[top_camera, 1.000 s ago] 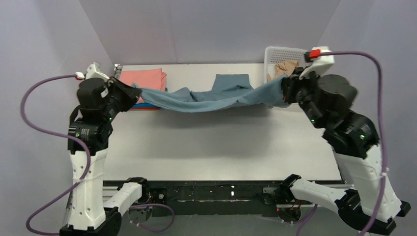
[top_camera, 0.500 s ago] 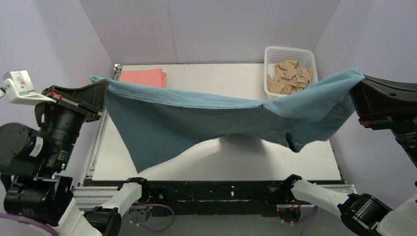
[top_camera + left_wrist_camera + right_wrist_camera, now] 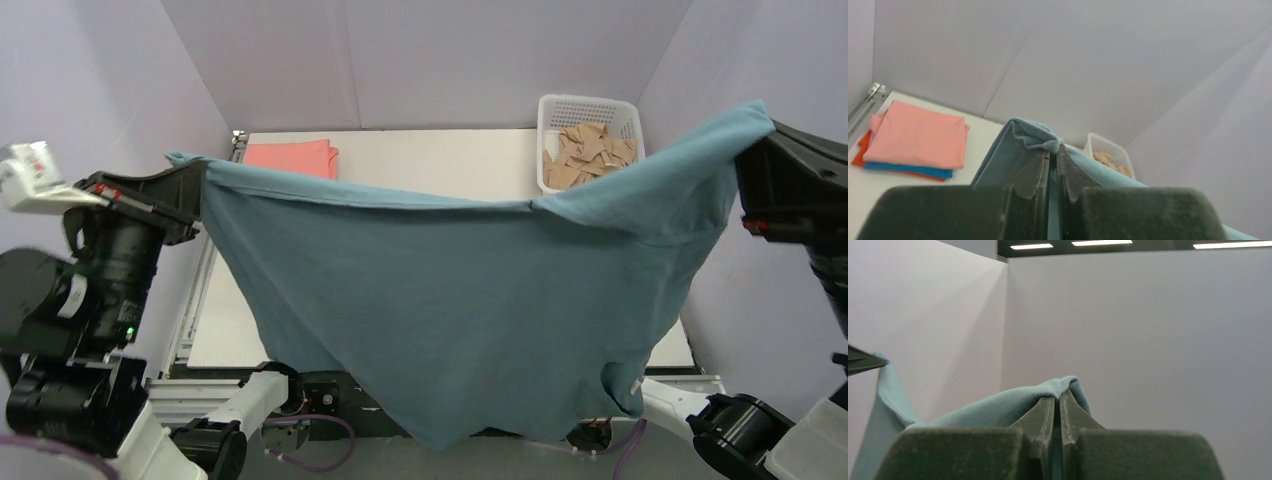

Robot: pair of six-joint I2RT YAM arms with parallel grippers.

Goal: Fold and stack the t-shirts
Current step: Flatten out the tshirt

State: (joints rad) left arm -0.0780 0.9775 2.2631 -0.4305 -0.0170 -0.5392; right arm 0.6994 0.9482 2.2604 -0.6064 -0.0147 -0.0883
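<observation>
**Grey-blue shirt hanging between my two grippers**

My left gripper (image 3: 1053, 151) is pressed together on one bunched corner of the grey-blue t-shirt (image 3: 450, 310). My right gripper (image 3: 1058, 399) is pressed together on another corner. The shirt hangs spread between them above the table (image 3: 420, 160), and it hides most of the table and part of my right arm base. At the far left lies a folded stack with a salmon-pink shirt (image 3: 915, 135) on top. Under it only thin edges show of a bright blue shirt (image 3: 908, 170) and an orange-red shirt (image 3: 859, 154). The white basket (image 3: 590, 103) is partly covered, and I cannot identify the tan pieces inside.
</observation>
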